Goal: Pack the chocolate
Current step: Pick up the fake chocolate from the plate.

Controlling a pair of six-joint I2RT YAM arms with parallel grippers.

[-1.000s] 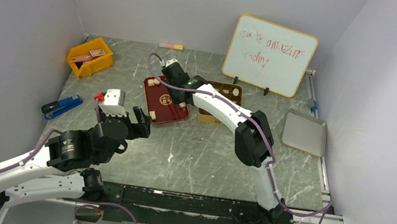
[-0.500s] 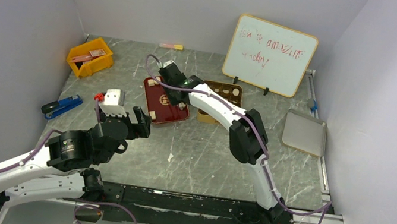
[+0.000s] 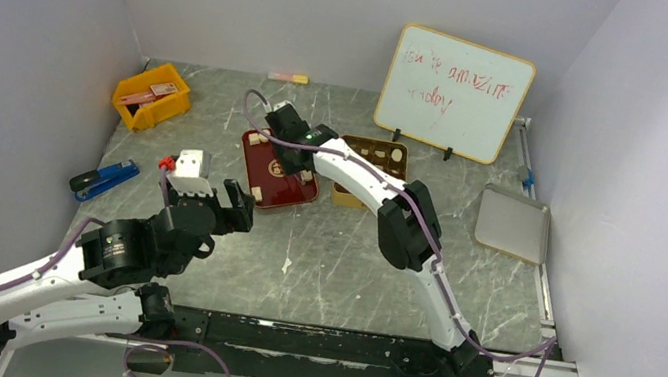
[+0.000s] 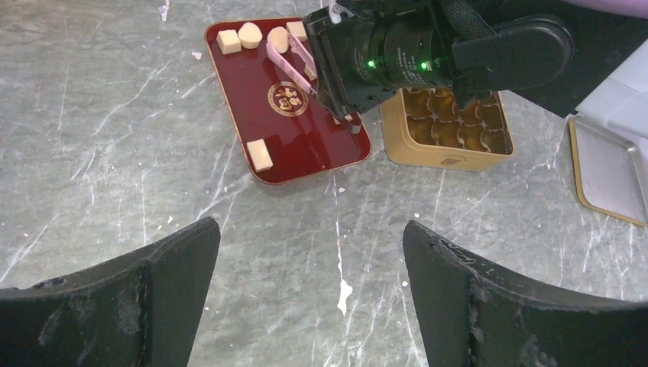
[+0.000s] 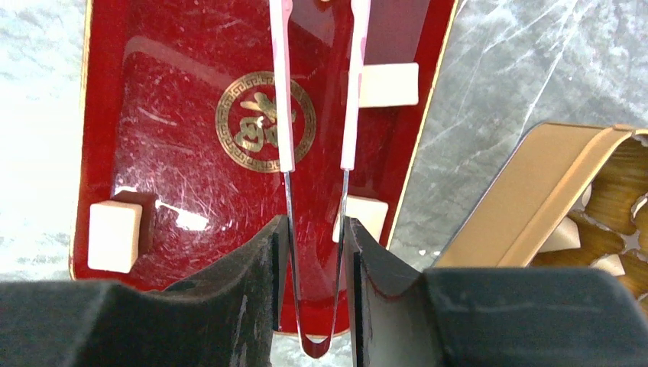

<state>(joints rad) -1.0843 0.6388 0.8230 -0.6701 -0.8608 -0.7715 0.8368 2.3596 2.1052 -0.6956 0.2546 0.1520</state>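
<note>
The chocolate (image 4: 260, 154) lies as pale cubes on the red tray (image 4: 313, 141), upper middle of the left wrist view: a cluster at the tray's far end, one piece at its near edge. The right gripper (image 5: 313, 256) pinches tweezers (image 5: 281, 99), arms apart, long axis along the tray, tips toward the far cluster. The left gripper (image 4: 309, 229) hangs spread wide, well apart, so the right arm is nearer.

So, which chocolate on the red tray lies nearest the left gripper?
The lone chocolate at the near edge of the red tray; the others sit farther off.
</note>
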